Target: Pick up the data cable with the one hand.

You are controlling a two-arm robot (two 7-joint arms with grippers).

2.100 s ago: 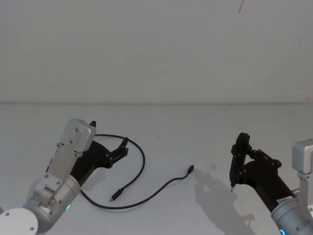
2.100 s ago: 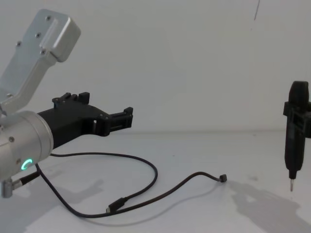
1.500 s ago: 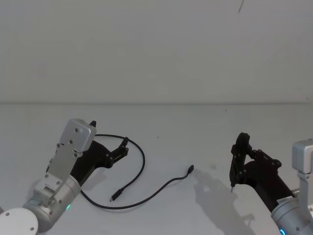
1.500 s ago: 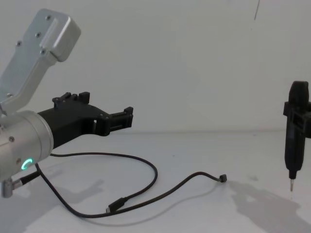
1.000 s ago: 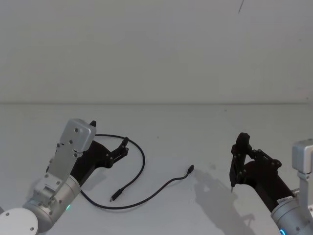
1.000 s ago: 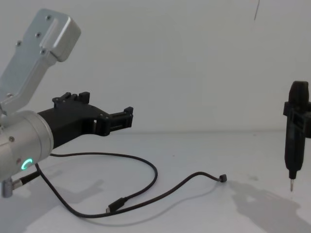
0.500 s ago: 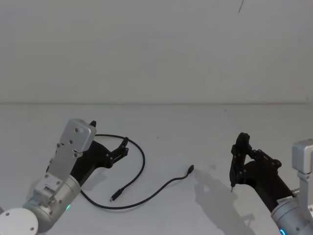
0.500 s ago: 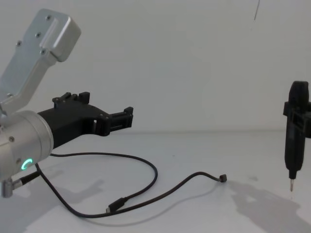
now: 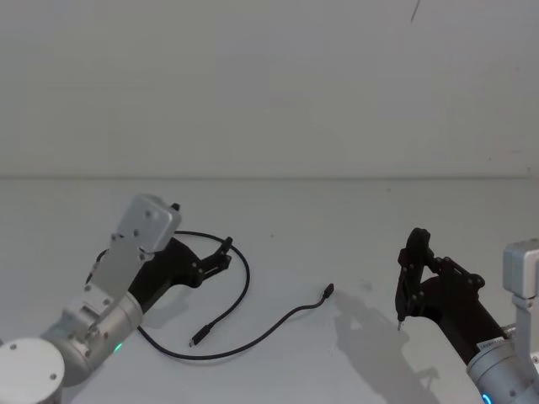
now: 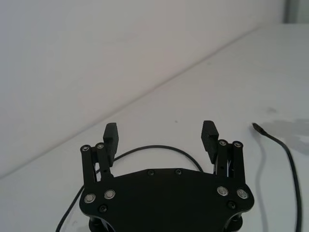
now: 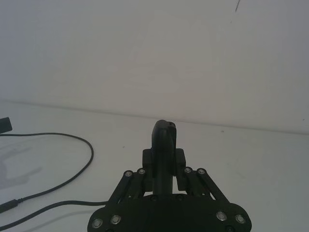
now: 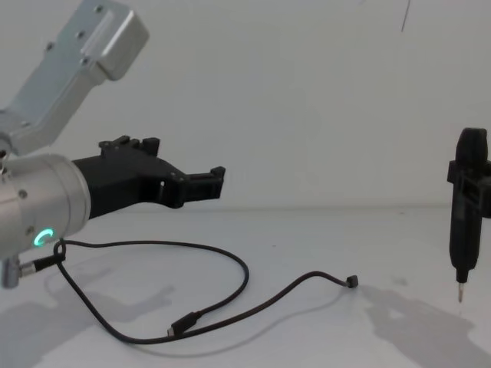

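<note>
**Black pincer hovers over looped cable**

The left pincer point(image 9: 224, 252), angular matte black on a silver cylinder, hangs above the thin data cable point(image 9: 248, 278) curled on the white worktop point(image 9: 337, 210). Its wrist view shows the fingers spread wide, and the chest view shows clear air beneath it. The right pincer point(image 9: 411, 273) clamps a slim pen-shaped tool point(image 12: 468, 207).

Right gripper point(image 11: 164, 160) — black linkage fingers point(image 11: 147, 158) closed on a slim black pen-shaped tool point(image 11: 164, 133). Data cable point(image 11: 91, 155) — thin, black, lying in a broad curve on the white table point(image 11: 251, 159); small plug point(image 11: 7, 207) at one end.
</note>
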